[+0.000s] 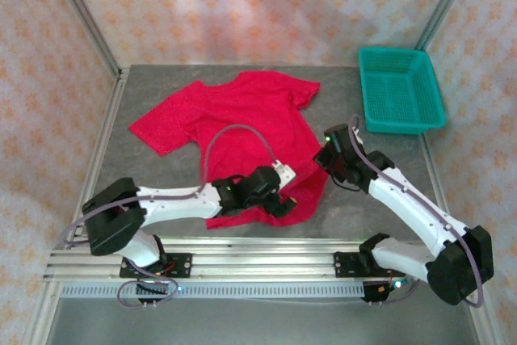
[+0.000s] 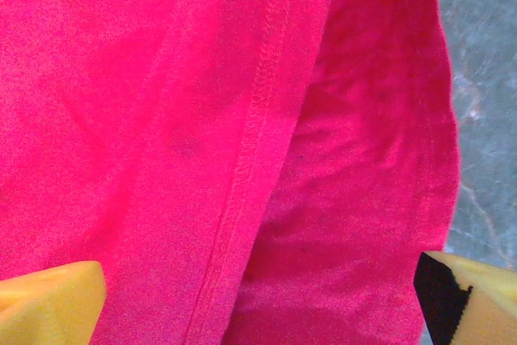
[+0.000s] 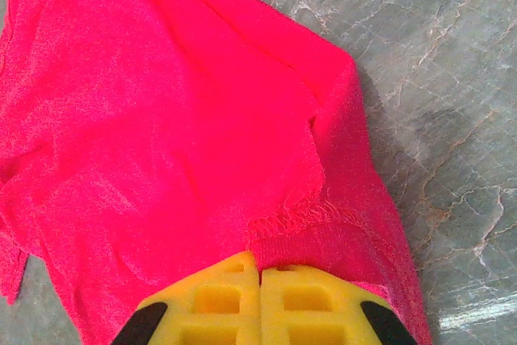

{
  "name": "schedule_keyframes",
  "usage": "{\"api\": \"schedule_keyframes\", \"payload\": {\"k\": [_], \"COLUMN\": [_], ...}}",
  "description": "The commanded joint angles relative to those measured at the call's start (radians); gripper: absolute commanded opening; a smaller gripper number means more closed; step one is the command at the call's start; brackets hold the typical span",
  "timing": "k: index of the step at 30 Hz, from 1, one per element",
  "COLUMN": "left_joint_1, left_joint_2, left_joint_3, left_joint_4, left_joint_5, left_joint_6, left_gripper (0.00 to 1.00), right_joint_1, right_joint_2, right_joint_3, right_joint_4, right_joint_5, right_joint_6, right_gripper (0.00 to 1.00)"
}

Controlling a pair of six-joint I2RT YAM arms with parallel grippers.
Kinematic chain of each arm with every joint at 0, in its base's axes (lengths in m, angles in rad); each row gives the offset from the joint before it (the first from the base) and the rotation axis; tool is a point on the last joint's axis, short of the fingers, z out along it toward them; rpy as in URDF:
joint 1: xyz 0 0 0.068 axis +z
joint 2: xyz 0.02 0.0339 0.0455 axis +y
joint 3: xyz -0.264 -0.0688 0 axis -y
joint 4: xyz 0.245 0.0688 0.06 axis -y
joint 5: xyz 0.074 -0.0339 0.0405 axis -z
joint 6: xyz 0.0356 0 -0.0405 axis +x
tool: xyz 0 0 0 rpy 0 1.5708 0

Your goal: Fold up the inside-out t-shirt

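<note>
Because it is thin, limp knit with almost no weight, the t-shirt (image 1: 234, 115) will sag, stretch and crumple wherever it is lifted, and it will drag over the grey table (image 1: 145, 169) rather than slide as a sheet. It lies spread near the middle of the table, one sleeve reaching out to the far left, the other toward the back right, and the lower edge bunched close to the arm bases. Over that bunched part hangs the left gripper (image 1: 279, 199), jaws wide apart. In its wrist view the yellow fingertips (image 2: 48, 305) stand on either side of a stitched seam (image 2: 258, 111) with nothing between them. A seam or hem like this looks the best hold, being doubled cloth that should slip less than a single layer. Further right, at the shirt's right edge, the right gripper (image 1: 329, 149) has its jaws pressed together. Its fingers (image 3: 218, 300) meet just at a frayed hem (image 3: 299, 216), and cloth is caught between them. Two spaced corner pinches would probably keep an edge taut. Well apart at the far right stands a teal basket (image 1: 401, 126).
</note>
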Motion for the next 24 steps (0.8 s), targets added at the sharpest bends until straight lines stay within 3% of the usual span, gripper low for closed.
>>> {"api": "schedule_keyframes", "payload": {"k": [1, 5, 7, 11, 13, 20, 24], "left_joint_1": [-0.004, -0.002, 0.011, 0.082, 0.125, 0.229, 0.272], "left_joint_2": [0.075, 0.183, 0.214, 0.183, 0.140, 0.022, -0.003], "left_joint_3": [0.054, 0.128, 0.173, 0.189, 0.165, 0.092, 0.068], "left_joint_4": [0.083, 0.057, -0.002, -0.110, -0.137, -0.222, -0.276], "left_joint_5": [-0.198, -0.339, -0.394, -0.400, -0.402, -0.405, -0.410], "left_joint_6": [0.030, 0.060, 0.061, 0.043, 0.029, -0.024, -0.051], "left_gripper": [1.00, 0.99, 0.91, 0.67, 0.61, 0.56, 0.40], "right_joint_1": [-0.014, -0.027, -0.042, -0.094, -0.126, -0.211, -0.251], "right_joint_2": [-0.032, -0.065, -0.090, -0.148, -0.174, -0.201, -0.191], "right_joint_3": [0.030, 0.029, 0.028, 0.027, 0.031, 0.059, 0.079], "right_joint_4": [-0.008, -0.031, -0.049, -0.092, -0.110, -0.145, -0.157], "right_joint_5": [0.001, 0.001, 0.002, 0.005, -0.005, -0.042, -0.042], "right_joint_6": [-0.013, -0.018, -0.021, -0.036, -0.045, -0.084, -0.108], "right_gripper": [0.00, 0.00, 0.00, 0.00, 0.00, 0.00, 0.00]}}
